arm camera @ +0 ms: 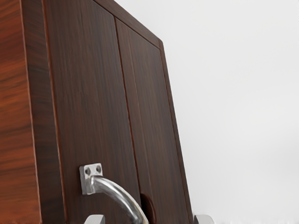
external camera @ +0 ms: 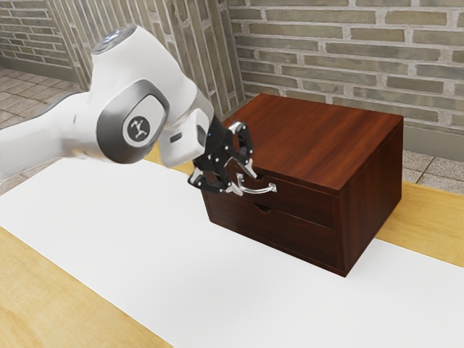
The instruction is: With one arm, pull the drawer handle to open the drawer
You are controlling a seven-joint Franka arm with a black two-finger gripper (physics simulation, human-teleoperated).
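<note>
Fingertips [arm camera: 96, 219] stand apart in the wrist view, the steel handle [arm camera: 117, 192] curving between them, while the exterior view shows the gripper [external camera: 230, 185] at the upper drawer [external camera: 304, 200].

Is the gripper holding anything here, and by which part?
Nothing. The gripper is open, with the handle between its jaws but clear of both.

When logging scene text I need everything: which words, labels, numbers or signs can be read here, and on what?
None: no readable words or numbers.
The arm's grey joint cap bears a white emblem, a symbol without letters.
The wooden cabinet and its metal handle carry no text.
</note>
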